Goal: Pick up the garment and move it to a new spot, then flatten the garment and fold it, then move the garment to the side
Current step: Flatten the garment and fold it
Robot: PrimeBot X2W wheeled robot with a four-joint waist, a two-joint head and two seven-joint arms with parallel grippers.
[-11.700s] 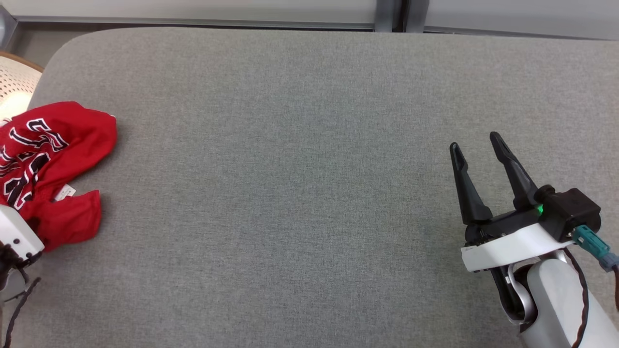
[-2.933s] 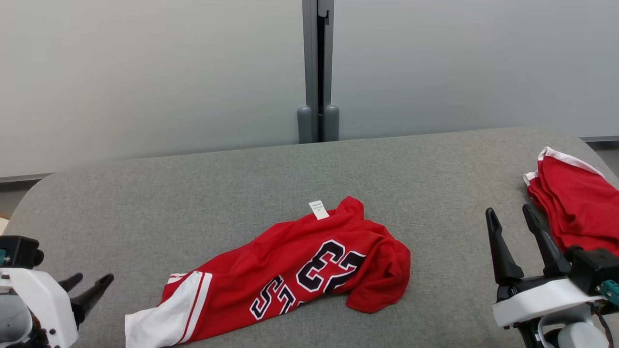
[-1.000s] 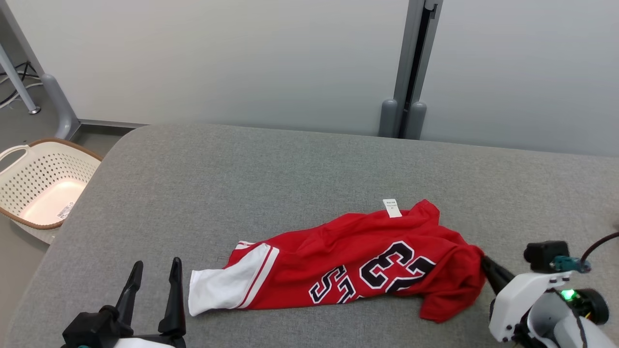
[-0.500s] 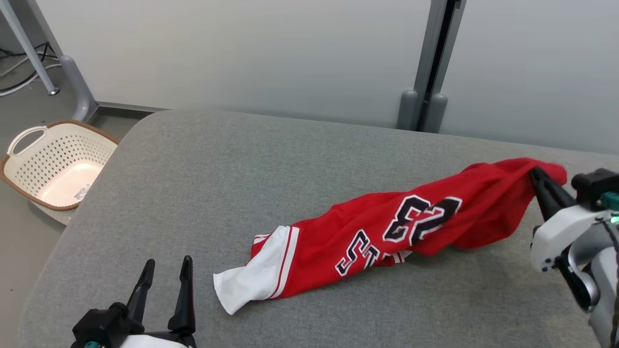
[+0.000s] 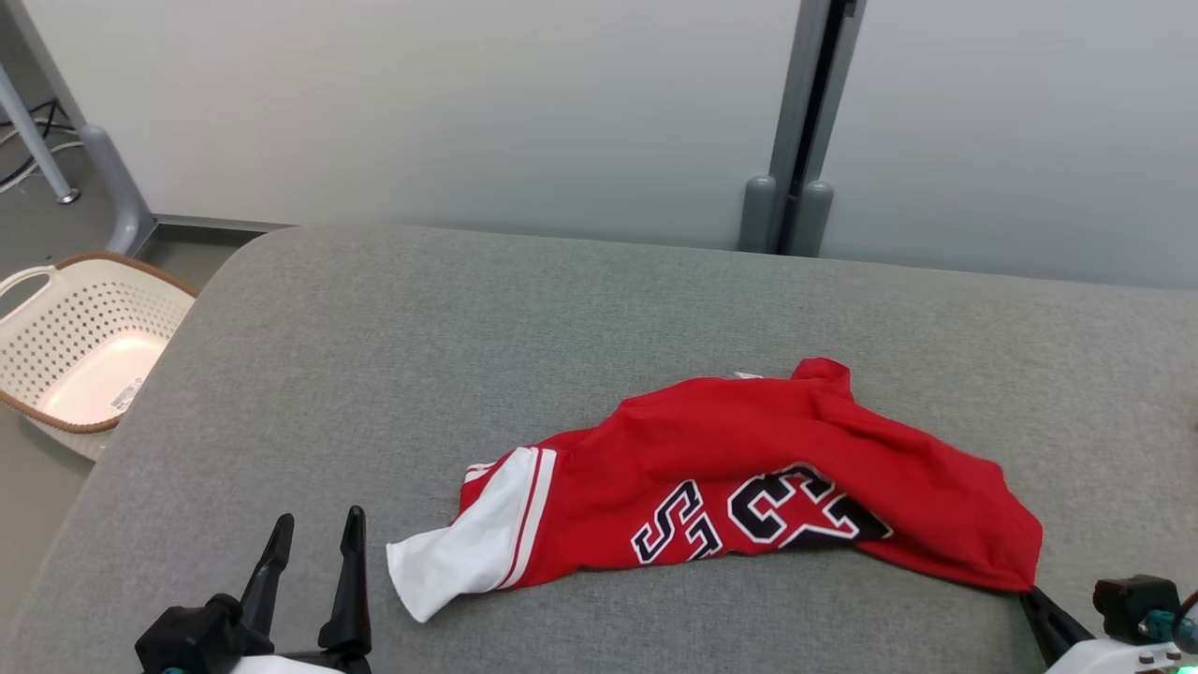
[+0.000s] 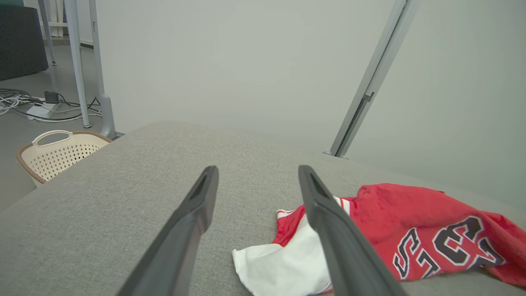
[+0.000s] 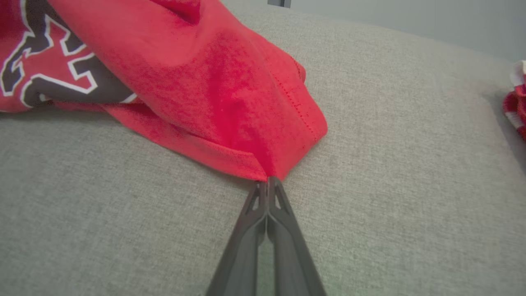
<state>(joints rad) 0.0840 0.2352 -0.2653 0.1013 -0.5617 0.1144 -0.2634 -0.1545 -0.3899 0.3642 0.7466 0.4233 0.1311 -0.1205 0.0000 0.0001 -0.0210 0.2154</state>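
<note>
The garment [image 5: 749,477] is a red jersey with black-and-white lettering and a white sleeve end, lying crumpled across the middle of the grey padded table [image 5: 468,328]. My right gripper [image 7: 268,179] is shut on the garment's [image 7: 213,90] near right corner, low against the table; in the head view it [image 5: 1028,592] sits at the lower right. At the lower left my left gripper [image 5: 314,530] stands open and empty above the table, just left of the white sleeve end [image 5: 468,552]. In the left wrist view the open fingers [image 6: 328,222] frame the sleeve end [image 6: 283,263].
A cream perforated laundry basket [image 5: 65,356] stands on the floor off the table's left edge. A wall panel with a grey post [image 5: 796,122] runs behind the table. Another red and white cloth [image 7: 517,102] lies at the right edge of the right wrist view.
My right gripper, shut on the garment's corner, lifted it up and back, then brought it down toward the near right. The garment now lies folded over, lettering partly covered. The left gripper stayed open.
</note>
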